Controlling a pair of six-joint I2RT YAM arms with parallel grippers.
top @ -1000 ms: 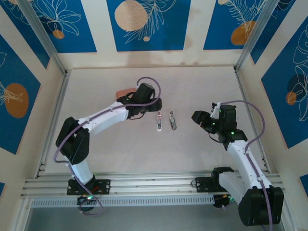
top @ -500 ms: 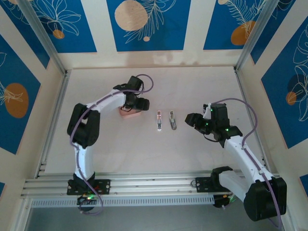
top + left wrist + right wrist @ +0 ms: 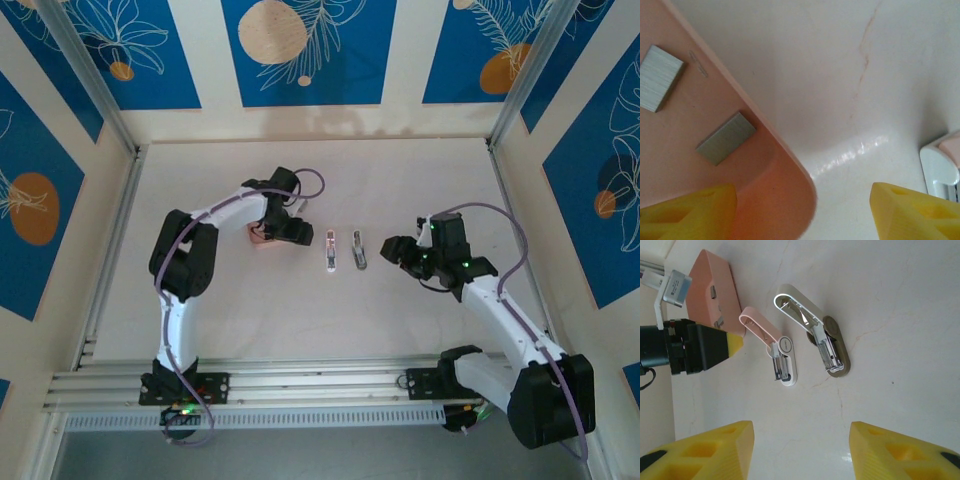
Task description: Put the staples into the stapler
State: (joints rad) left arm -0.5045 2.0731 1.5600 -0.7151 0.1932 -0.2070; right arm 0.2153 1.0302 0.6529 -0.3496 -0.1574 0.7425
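Note:
The pink-and-white stapler (image 3: 330, 250) (image 3: 783, 360) lies hinged open on the table, its white end (image 3: 939, 169) at the right edge of the left wrist view. Two grey staples strips (image 3: 726, 138) (image 3: 658, 78) lie flat in the salmon-pink tray (image 3: 790, 200) (image 3: 256, 234). My left gripper (image 3: 802, 215) (image 3: 290, 229) is open and hangs low over the tray's near corner, one yellow fingertip (image 3: 690, 210) above the tray floor and the other over bare table. My right gripper (image 3: 802, 450) (image 3: 392, 250) is open and holds nothing, just right of the staplers.
A grey-brown oval stapler (image 3: 827, 342) (image 3: 359, 250) lies open beside the pink one, on its right. Aluminium rails (image 3: 110, 240) line the table's sides and near edge. Bare table stretches behind and in front of the staplers.
The left arm has folded back and its gripper has swung left and down onto the tray's corner, its jaws narrowing a little. The right gripper has crept left toward the staplers.

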